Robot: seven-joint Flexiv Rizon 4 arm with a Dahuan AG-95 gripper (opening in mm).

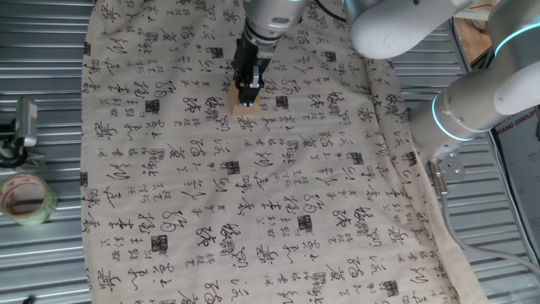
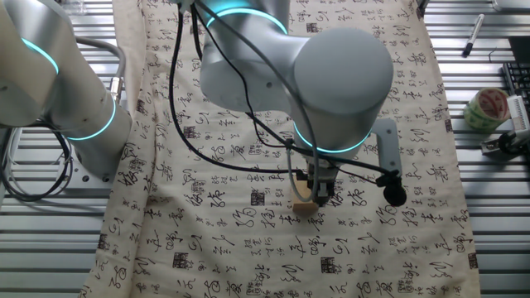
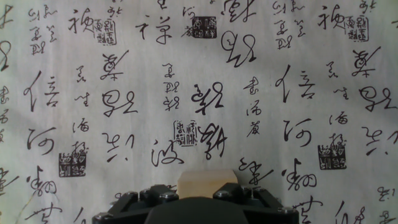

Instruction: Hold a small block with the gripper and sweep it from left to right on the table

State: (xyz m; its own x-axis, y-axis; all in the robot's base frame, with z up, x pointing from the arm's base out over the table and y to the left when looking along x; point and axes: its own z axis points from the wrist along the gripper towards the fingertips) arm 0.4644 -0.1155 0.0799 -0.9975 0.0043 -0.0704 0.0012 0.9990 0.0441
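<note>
A roll of clear tape (image 1: 25, 199) lay on the ribbed grey metal table (image 1: 42, 51), well off the beige calligraphy cloth (image 1: 253, 194). On that cloth, near its far end, my narrow black two-finger gripper (image 1: 248, 93) was clamped on the small pale tan wooden block (image 1: 245, 109), which rested against the fabric.

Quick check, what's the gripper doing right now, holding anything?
Gripper: shut on the small block, which sits between the fingers and rests on the calligraphy cloth.
</note>
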